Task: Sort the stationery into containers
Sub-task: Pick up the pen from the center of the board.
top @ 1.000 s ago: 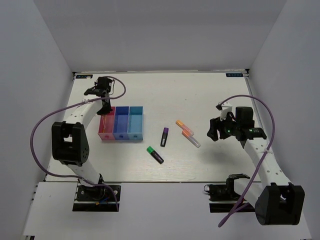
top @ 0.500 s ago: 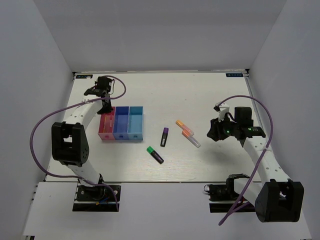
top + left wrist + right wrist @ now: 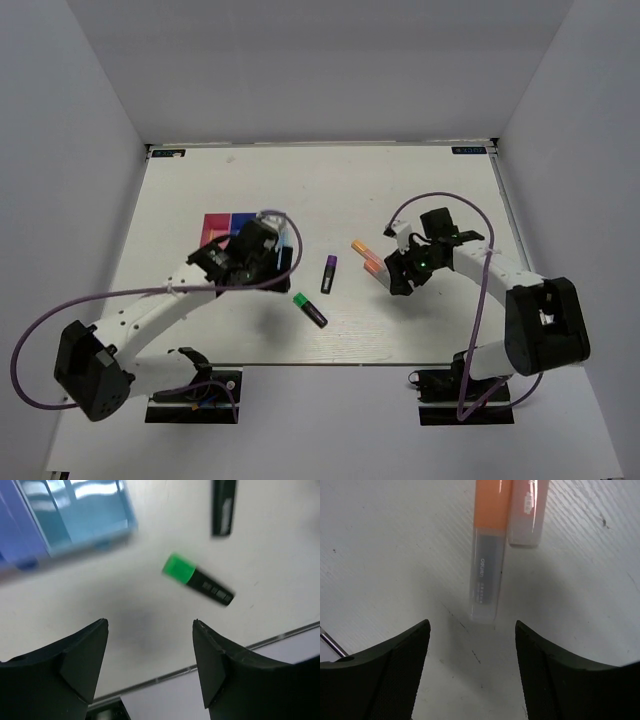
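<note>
The containers are a joined row of bins: pink-red (image 3: 214,223) and dark blue (image 3: 243,219) show, while my left arm covers most of the light blue one (image 3: 75,515). A green-black highlighter (image 3: 310,309) (image 3: 197,578) lies just ahead of my open, empty left gripper (image 3: 272,268) (image 3: 150,622). A purple-black highlighter (image 3: 328,272) (image 3: 223,507) lies farther on. Two orange highlighters (image 3: 367,250) (image 3: 376,269) lie side by side. My right gripper (image 3: 394,277) (image 3: 472,622) stands open just short of the clear end of one orange highlighter (image 3: 487,545), beside the other (image 3: 527,510), touching neither.
White walls close the table on three sides. The table's front edge (image 3: 215,662) runs well clear of my left gripper. Purple cables loop off both arms (image 3: 430,200).
My left arm has swung from behind the pink-red bin to the bins' front right and its jaws have opened. My right arm has moved left up to the orange highlighters.
</note>
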Available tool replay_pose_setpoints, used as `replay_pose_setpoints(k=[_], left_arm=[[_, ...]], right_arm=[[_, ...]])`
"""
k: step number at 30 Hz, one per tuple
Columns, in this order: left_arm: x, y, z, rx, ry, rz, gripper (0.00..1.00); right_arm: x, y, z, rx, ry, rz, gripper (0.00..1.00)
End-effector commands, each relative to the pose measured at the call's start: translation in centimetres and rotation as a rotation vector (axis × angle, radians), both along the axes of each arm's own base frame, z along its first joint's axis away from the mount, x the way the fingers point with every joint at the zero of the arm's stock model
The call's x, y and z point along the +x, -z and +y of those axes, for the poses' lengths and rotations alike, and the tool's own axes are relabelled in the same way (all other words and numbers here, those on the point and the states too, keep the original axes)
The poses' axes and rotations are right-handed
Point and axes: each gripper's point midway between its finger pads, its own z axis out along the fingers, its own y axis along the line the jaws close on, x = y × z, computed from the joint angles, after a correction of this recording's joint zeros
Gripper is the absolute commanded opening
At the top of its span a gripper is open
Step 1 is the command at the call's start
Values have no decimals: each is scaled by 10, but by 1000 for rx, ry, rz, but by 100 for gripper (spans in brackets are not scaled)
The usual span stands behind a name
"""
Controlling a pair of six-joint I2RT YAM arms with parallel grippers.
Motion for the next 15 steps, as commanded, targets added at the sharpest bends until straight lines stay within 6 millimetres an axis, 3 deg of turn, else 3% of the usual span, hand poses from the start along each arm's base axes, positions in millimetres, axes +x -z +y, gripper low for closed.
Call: replay_pose_setpoints(k=[1,6,12,15], left_arm=[[-53,39,3,-12,7,113,79],[-77,61,15,8,-29,85,80],[-83,60,26,35,-46,53,80],[-84,61,28,25,-52,47,80]], right_arm=[[18,-6,9,-48,-38,-62,72],[30,9,22,-126,-71,-85,70],[36,28,27,-204,-94,-96,66],[31,35,27,-231,-110,-85,56]])
